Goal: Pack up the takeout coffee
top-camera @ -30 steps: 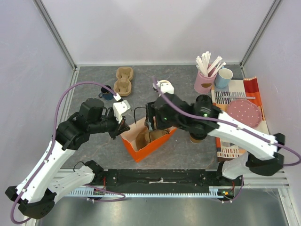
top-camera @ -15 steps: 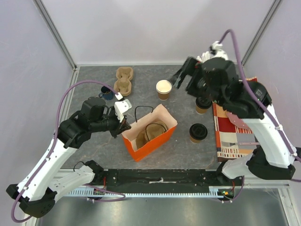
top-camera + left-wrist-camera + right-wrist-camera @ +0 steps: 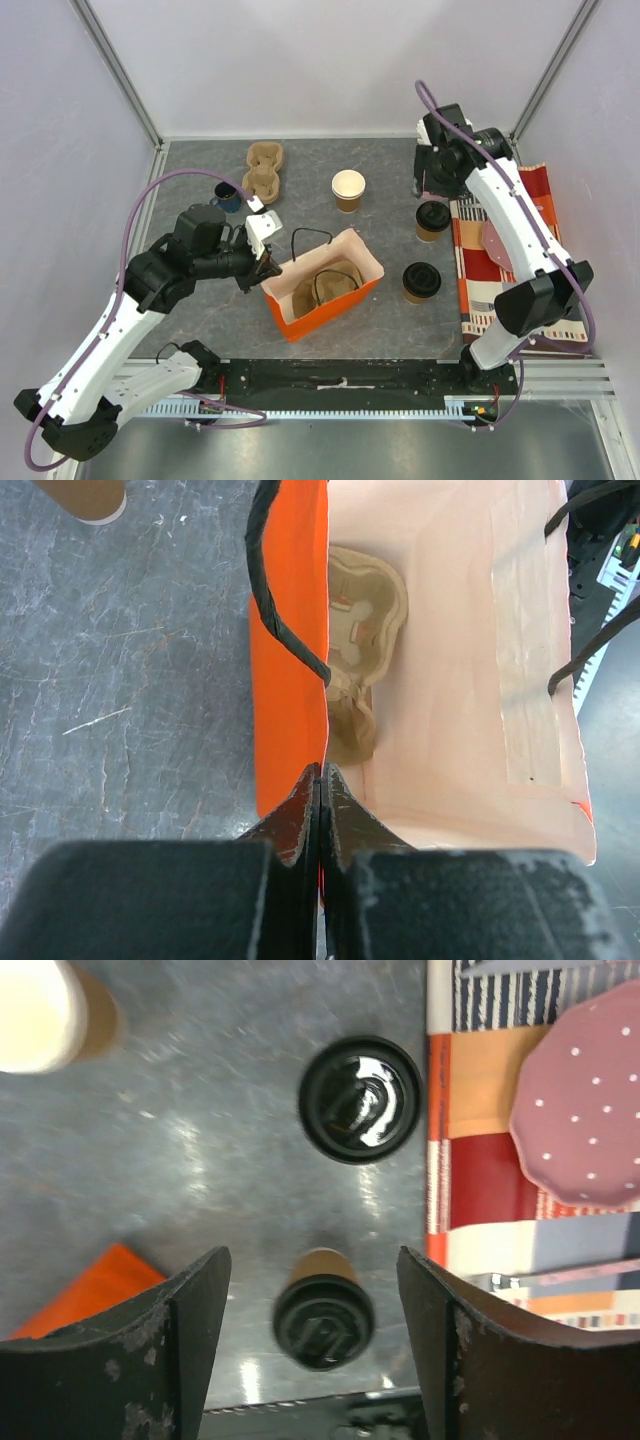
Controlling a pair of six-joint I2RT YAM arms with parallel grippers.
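Note:
Two brown kraft cups with black lids stand on the grey table, one at the far side (image 3: 433,219) and one nearer (image 3: 421,281). Both show in the right wrist view, far (image 3: 361,1099) and near (image 3: 323,1318). My right gripper (image 3: 424,188) is open and empty, held high above and just behind them (image 3: 312,1260). My left gripper (image 3: 268,265) is shut on the left rim of the orange paper bag (image 3: 335,305), as the left wrist view (image 3: 320,772) shows. A pulp cup carrier (image 3: 365,620) lies inside the bag (image 3: 290,680).
A lidless kraft cup (image 3: 348,188) stands behind the bag. A second pulp carrier (image 3: 263,170) and a dark blue mug (image 3: 226,196) are at the back left. A striped cloth (image 3: 475,290) with a pink dotted plate (image 3: 590,1100) lies on the right.
My right arm has moved off the bag and swung to the back right, its gripper open above the lidded cups. The bag's mouth has shifted slightly. My left gripper has kept hold of the rim.

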